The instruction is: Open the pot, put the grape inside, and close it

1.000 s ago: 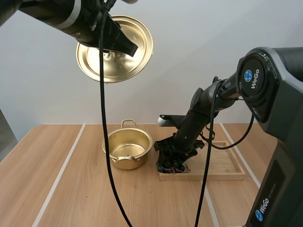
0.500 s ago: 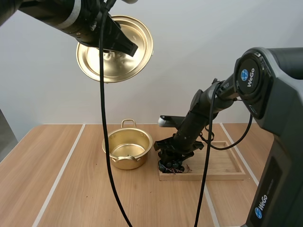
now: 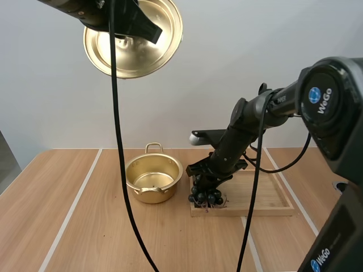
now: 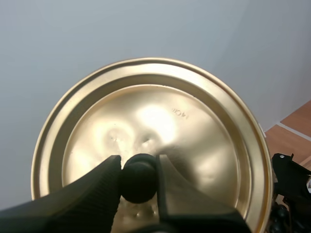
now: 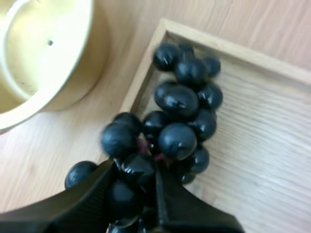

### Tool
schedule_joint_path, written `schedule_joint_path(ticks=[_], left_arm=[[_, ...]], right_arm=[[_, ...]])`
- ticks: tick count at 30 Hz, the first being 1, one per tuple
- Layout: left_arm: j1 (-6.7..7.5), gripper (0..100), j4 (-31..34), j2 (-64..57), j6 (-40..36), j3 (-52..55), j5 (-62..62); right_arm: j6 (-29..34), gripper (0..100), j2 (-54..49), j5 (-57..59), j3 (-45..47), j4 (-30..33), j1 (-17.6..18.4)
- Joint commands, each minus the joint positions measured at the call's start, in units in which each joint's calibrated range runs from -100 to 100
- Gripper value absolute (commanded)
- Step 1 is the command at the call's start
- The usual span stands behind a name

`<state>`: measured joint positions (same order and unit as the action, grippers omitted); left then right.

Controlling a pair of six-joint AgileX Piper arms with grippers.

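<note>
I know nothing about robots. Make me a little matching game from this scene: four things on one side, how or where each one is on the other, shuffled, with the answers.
Things:
1. lid
2. pot
3. grapes
4. wooden tray

States:
A. standing open on the table
B. pinched by the right tool
C. lying on the table, to the right of the pot
D. held high in the air by the left tool

Pairs: 1-D, 2-A, 3-B, 4-C
</note>
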<state>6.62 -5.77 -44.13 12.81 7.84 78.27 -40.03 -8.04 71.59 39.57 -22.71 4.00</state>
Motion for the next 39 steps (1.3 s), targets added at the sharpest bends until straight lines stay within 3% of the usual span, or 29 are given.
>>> schedule_joint_path(ticks=[1,12,19,26,39], left_arm=[[0.26,0,-0.9,-1.7,-0.4,-0.9,-0.7],[0.26,0,-0.7,-6.7,-0.4,-1.1,-0.9],[0.26,0,-0.4,-8.7,-0.4,-2.3,-2.7],[0.26,0,-0.4,-8.7,-0.4,-6.2,-2.6],[-0.29,0,-0.1,-8.6,-1.1,-9.0,-0.3]], right_arm=[[-0.6,0,-4.7,1.2,0.4,0.7,0.1],[0.8,0,-14.3,10.1,-5.8,0.2,0.1],[0.8,0,-15.3,18.8,-15.6,-1.7,0.1],[-1.7,0,-14.8,20.0,-19.1,-7.0,0.3],[-3.1,0,-5.1,20.0,-19.1,-9.6,7.1]])
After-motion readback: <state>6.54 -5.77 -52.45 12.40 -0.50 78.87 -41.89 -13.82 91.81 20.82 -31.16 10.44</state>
